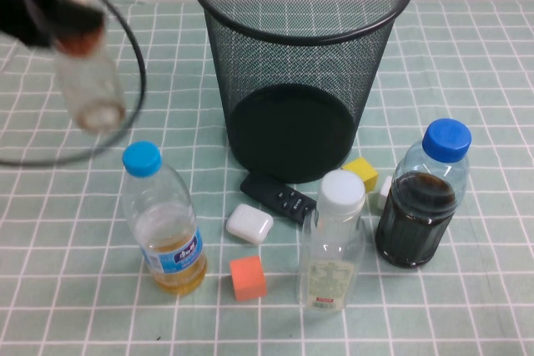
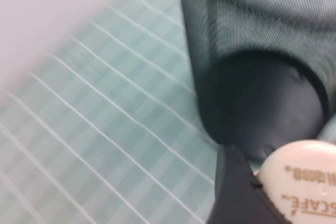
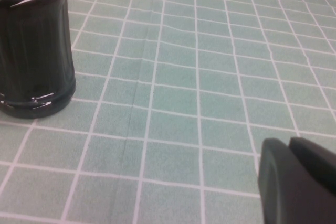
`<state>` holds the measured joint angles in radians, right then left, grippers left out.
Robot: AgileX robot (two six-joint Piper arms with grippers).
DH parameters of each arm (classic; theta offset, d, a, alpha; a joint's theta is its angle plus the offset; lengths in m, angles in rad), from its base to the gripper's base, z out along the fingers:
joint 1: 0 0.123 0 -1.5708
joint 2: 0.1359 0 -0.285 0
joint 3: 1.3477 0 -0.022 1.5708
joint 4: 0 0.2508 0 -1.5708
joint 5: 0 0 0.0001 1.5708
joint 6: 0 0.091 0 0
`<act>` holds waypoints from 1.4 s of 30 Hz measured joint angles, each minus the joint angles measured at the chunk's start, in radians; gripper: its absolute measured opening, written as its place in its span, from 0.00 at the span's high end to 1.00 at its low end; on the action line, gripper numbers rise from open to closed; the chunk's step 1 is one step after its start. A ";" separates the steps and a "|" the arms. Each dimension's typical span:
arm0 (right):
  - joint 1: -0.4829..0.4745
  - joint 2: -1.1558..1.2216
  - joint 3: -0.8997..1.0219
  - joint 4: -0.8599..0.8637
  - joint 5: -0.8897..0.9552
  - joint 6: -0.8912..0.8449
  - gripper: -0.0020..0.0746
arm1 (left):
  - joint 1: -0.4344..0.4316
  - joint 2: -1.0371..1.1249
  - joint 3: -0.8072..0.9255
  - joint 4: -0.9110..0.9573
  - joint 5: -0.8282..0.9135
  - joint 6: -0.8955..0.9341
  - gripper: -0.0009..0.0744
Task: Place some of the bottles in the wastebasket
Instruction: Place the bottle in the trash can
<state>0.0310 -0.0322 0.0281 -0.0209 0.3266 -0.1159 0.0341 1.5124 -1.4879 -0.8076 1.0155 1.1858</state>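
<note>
Carrying step: left end effector (image 1: pixel 58 18) at ten o'clock clamped on small clear beige-capped bottle (image 1: pixel 88 81), needing travel over tall black wire-mesh wastebasket (image 1: pixel 300 56); right end effector (image 3: pixel 299 182) low above desk (image 3: pixel 210 77), shut and empty.

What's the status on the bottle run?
Left pincer shut on small bottle, airborne left of wastebasket. Right pincer low over table by dark bottle. Three bottles standing; nothing blocking the rim.

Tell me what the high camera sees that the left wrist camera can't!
Of the two, only the high view shows the orange cube, white case, black remote and three standing bottles, like the blue-capped dark bottle. Only the left wrist view shows the beige cap close up, with lettering. Both show the black wire-mesh wastebasket, green checked cloth and the small bottle in the left gripper.
</note>
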 joint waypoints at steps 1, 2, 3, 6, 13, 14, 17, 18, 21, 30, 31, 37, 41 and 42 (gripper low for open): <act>0.000 0.000 0.000 0.000 0.000 0.000 0.98 | 0.000 -0.040 -0.047 0.031 0.008 -0.059 0.58; 0.000 0.000 0.000 0.000 0.000 0.000 0.98 | 0.000 -0.076 -0.097 0.037 0.008 -0.097 0.58; 0.000 0.000 0.000 0.000 0.000 0.000 0.98 | 0.000 -0.099 -0.139 0.024 0.008 -0.117 0.58; 0.000 0.000 0.000 0.000 0.000 0.000 0.98 | -0.028 -0.131 -0.313 -0.056 0.006 -0.156 0.58; 0.000 0.000 0.000 0.000 0.000 0.000 0.98 | -0.225 0.055 -0.557 -0.211 -0.111 -0.131 0.58; 0.000 0.000 0.000 0.000 0.000 0.000 0.98 | -0.260 0.104 -0.576 -0.213 -0.152 -0.113 0.58; 0.000 0.000 0.000 0.000 0.000 0.000 0.98 | -0.345 0.258 -0.636 -0.202 -0.229 -0.083 0.58; 0.000 0.000 0.000 0.000 0.000 0.000 0.98 | -0.364 0.298 -0.653 -0.195 -0.240 -0.081 0.58; 0.000 0.000 0.000 -0.006 0.000 0.000 0.98 | -0.406 0.423 -0.708 -0.169 -0.245 -0.081 0.58; 0.000 0.000 0.000 -0.004 0.000 0.000 0.98 | -0.411 0.697 -0.749 -0.152 -0.278 -0.086 0.58; 0.000 0.000 0.000 -0.004 0.000 0.000 0.98 | -0.411 0.713 -0.749 -0.150 -0.276 -0.087 0.58; 0.000 0.000 0.000 -0.027 -0.013 0.000 0.98 | -0.411 0.773 -0.756 -0.145 -0.248 -0.120 0.57; 0.000 0.000 0.000 -0.029 -0.105 0.000 0.98 | -0.411 0.777 -0.756 -0.141 -0.238 -0.153 0.36; 0.000 0.000 0.000 -0.022 -0.124 0.000 0.98 | -0.411 0.775 -0.756 -0.141 -0.238 -0.158 0.33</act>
<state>0.0310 -0.0322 0.0281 -0.0427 0.2022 -0.1159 -0.3772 2.2869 -2.2436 -0.9482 0.7771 1.0282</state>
